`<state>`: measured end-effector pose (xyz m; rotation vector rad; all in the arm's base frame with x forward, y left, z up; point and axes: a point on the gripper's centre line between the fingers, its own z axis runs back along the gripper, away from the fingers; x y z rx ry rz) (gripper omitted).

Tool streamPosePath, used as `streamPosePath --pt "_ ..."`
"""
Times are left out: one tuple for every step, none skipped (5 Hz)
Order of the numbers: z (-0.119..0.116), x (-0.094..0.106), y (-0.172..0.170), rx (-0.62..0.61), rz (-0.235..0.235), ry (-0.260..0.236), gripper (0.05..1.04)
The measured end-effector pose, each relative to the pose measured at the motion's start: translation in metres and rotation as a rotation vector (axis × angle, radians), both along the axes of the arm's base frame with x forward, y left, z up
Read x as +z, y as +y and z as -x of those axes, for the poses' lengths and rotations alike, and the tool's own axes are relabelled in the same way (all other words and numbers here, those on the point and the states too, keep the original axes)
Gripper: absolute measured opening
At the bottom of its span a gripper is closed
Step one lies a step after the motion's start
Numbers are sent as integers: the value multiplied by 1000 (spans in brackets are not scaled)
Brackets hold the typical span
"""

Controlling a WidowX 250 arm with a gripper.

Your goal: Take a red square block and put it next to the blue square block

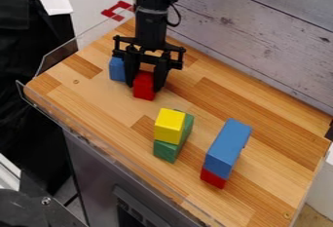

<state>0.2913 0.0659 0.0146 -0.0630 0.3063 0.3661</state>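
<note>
The black gripper [145, 82] hangs at 11 o'clock on the wooden desk [260, 175], and it is holding the red square block [143, 86] with one finger on each side. The fingers are only as far apart as the block is wide. I can't tell if the bottom of the red block touches the desk. The blue square block [117, 69] is just beside it, at 10 o'clock from it, and the gripper's finger on that side is between the two. At 5 o'clock from the red block, a yellow block [169, 126] sits on top of a green block [166, 151]. The green one pokes out past the yellow one toward 2 o'clock. At 4 o'clock from that pile, a long blue block [228, 145] lies on top of another red block [213, 178]. A big wall of gray boards [260, 41] stands behind the desk, from 12 to 3 o'clock, and a see-through edge [62, 58] goes along the desk at 10 o'clock
</note>
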Motion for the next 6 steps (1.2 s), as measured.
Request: streamPosePath --pt "-8 -2 6 4 -21 -8 569" --pt "-15 -3 9 6 -27 -20 570" --pt "-24 -4 11 8 -27 -31 570" --pt "-28 -4 9 18 -15 -40 570" --pt "-29 -5 9 28 -7 -42 607" --pt "-18 -9 3 55 0 -36 904"
